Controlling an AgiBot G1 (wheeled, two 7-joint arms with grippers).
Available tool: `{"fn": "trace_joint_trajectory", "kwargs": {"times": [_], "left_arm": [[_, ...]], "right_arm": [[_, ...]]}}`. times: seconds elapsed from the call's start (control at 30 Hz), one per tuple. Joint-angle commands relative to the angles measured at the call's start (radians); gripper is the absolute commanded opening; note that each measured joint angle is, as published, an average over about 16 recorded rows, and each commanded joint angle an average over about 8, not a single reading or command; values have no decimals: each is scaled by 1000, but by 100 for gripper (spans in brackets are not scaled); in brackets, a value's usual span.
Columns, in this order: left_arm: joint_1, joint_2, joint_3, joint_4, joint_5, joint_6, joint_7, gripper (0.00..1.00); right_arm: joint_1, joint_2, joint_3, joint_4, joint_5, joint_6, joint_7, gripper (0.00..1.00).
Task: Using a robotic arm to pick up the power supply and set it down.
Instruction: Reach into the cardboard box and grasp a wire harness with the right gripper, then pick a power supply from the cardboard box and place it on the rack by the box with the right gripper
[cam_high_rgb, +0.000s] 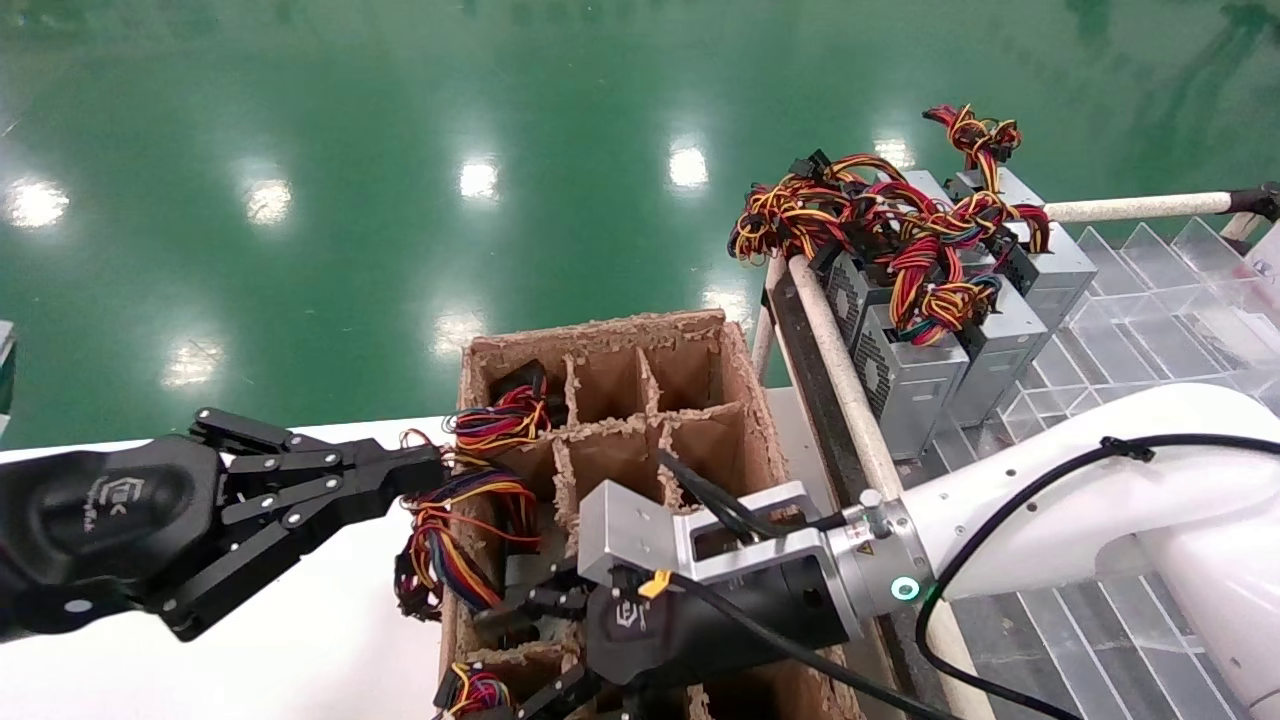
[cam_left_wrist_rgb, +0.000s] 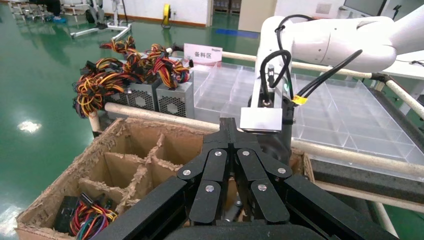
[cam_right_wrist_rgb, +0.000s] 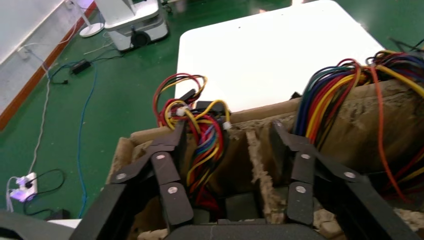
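Over the near end of the cardboard divider box (cam_high_rgb: 745, 370) we recorded the robotic arm (cam_high_rgb: 1060, 500), white-sleeved, green light lit at the wrist, grey metal box mounted above its black right gripper (cam_high_rgb: 520, 650). Its fingers (cam_right_wrist_rgb: 165, 170) stood wide apart in the right wrist view, straddling a cardboard partition, with nothing clamped between them.

Item: power supply (cam_high_rgb: 525, 580). We noted only a part of its grey body, sunk in a compartment along the box's left edge near the near end, just beside the right gripper's fingers. Its long bundle of red, yellow, orange and blue wires (cam_high_rgb: 450, 540) spilled over the left wall of the box onto the white table (cam_high_rgb: 300, 650).

Item: left gripper (cam_high_rgb: 425, 470), all black, held over the white table at the box's left edge. Its fingers were drawn together at the tips, which hovered above the wire bundle; they pinched no wire.

Item: further wire bundle (cam_high_rgb: 495, 415) in the far-left compartment of the box.

Item: second bundle (cam_high_rgb: 475, 690) at the near-left corner.

Item: row of grey units (cam_high_rgb: 930, 350) with tangled red, yellow and black wires, standing in the clear divided tray (cam_high_rgb: 1150, 300) beyond the box's right edge.
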Motion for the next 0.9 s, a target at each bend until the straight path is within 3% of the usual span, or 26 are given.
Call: {"fn": "trace_joint_trajectory", "kwargs": {"times": [0.03,0.6,0.9], "left_arm": [[0,0,0,0,0,0,0,0],[0,0,0,0,0,0,0,0],[0,0,0,0,0,0,0,0]], "right_arm": [[2,0,-2,0,-1,-7,1,0],[-5,12,-15,66,1,-13,60,0],[16,51,22,94,110,-48,100,0]]}}
